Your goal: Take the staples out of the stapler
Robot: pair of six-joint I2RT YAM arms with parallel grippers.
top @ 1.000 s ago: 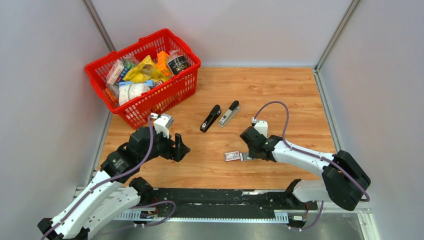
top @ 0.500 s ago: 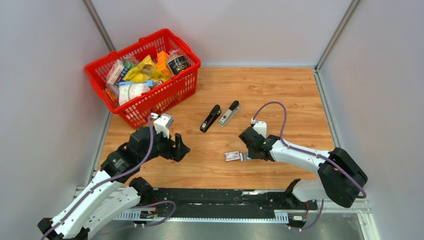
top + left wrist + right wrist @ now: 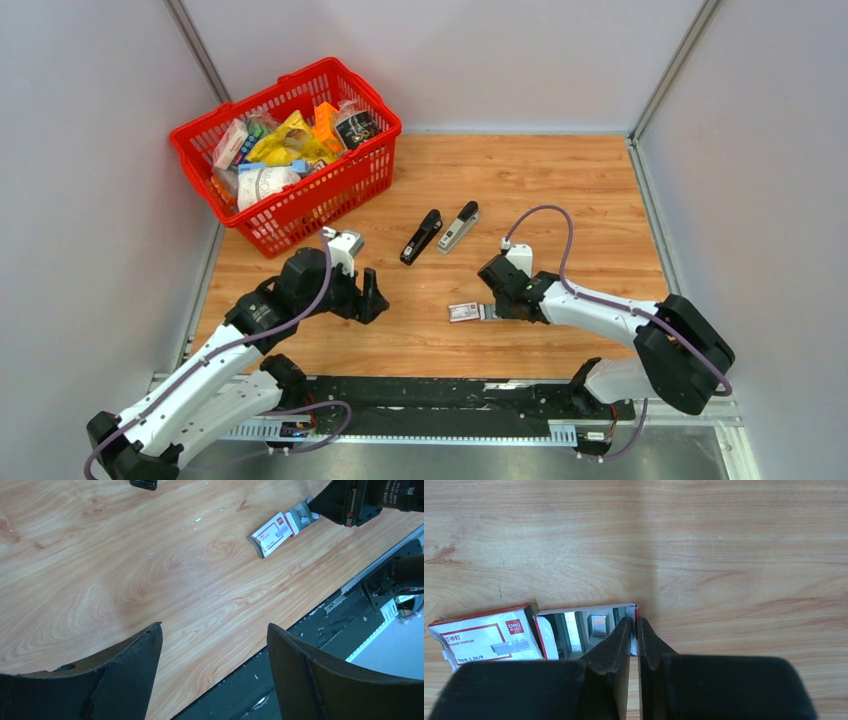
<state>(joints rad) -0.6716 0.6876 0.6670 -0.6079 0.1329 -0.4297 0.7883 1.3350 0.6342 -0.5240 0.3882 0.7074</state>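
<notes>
Right wrist view: right gripper (image 3: 635,625), nearly shut, apparently pinches drawer (image 3: 574,625) of white cardboard staple box (image 3: 484,630) open for unloading; left gripper (image 3: 214,630) gapes empty.

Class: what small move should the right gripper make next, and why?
Probably ease the tray a little further out. The right gripper looks pinched on the end wall of that tray, part-drawn from the staple box, and the stapler lies closed further back.

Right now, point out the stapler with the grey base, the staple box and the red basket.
stapler (image 3: 459,227): top view, middle of its body.
staple box (image 3: 274,532): left wrist view, its white printed top face.
red basket (image 3: 320,190): top view, its near mesh wall.
</notes>
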